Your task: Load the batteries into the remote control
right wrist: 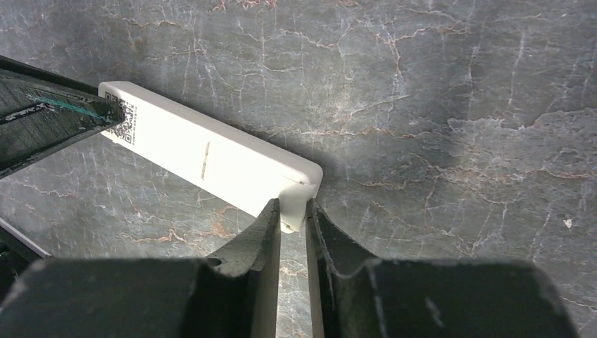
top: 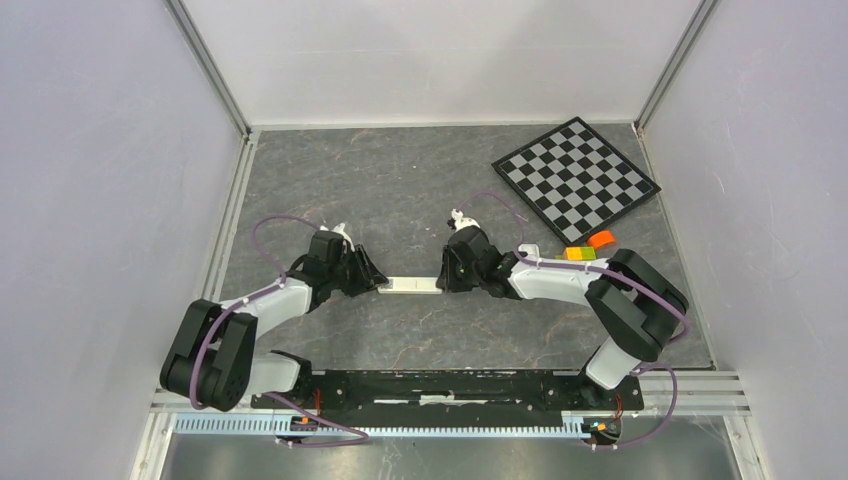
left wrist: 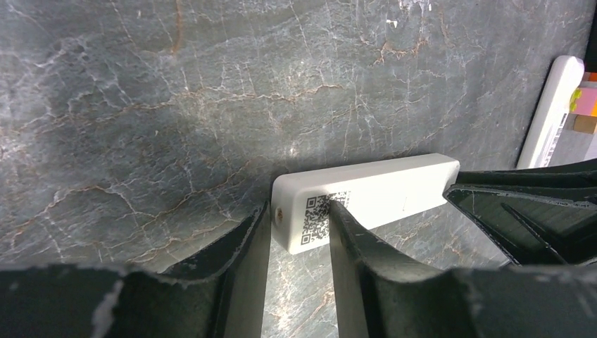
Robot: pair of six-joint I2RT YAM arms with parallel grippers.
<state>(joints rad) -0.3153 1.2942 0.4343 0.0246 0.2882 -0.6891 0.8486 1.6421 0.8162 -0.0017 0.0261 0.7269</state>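
Note:
The white remote control (top: 410, 286) lies level between my two grippers in the middle of the table. My left gripper (top: 378, 284) grips its left end. In the left wrist view the remote (left wrist: 394, 186) shows a QR label, and my fingers (left wrist: 299, 211) close on either side of that end. My right gripper (top: 443, 283) is shut on the remote's right end. In the right wrist view the end corner of the remote (right wrist: 211, 158) is pinched between the fingertips (right wrist: 290, 208). No batteries show in any view.
A checkerboard (top: 576, 176) lies at the back right. Small orange (top: 601, 239) and green-yellow (top: 580, 253) blocks sit by the right arm. A white elongated shape (left wrist: 552, 113) shows at the left wrist view's right edge. Walls close in the table on three sides.

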